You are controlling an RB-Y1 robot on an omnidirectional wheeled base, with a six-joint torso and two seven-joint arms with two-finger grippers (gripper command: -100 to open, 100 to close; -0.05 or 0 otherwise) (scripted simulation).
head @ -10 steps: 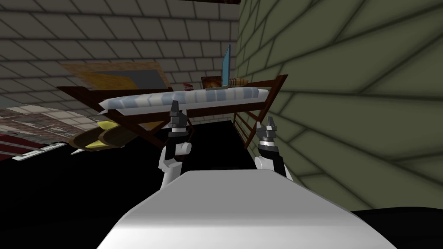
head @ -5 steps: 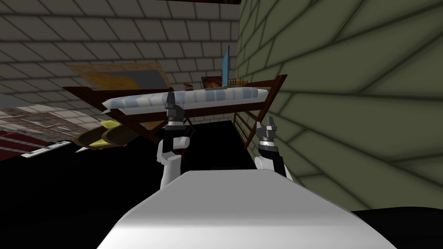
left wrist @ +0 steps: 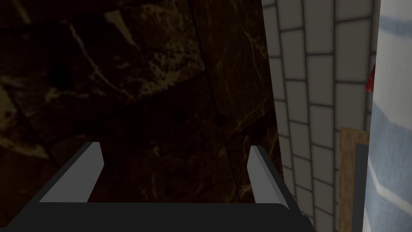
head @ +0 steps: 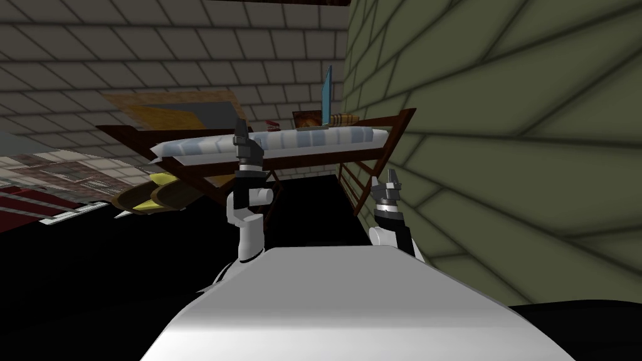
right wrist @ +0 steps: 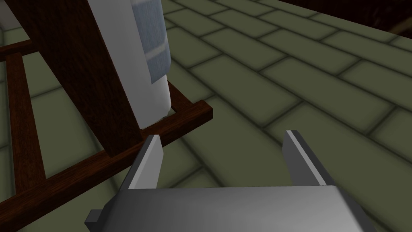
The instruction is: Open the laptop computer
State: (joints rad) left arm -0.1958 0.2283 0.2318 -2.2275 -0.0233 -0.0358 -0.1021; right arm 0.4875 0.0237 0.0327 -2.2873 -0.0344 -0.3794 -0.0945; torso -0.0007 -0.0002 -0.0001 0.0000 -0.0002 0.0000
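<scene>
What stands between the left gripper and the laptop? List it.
The bed's striped mattress lies across the path. The left gripper, open, is at its near side, and the laptop stands on top of it, near the green wall. Nothing else visible lies between them.

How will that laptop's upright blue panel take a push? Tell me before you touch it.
The laptop panel looks thin and flat: probably stiff, yet fragile under a hard push. It stands nearly upright on the bed, so it would likely swing on its hinge or tip rather than slide.
</scene>
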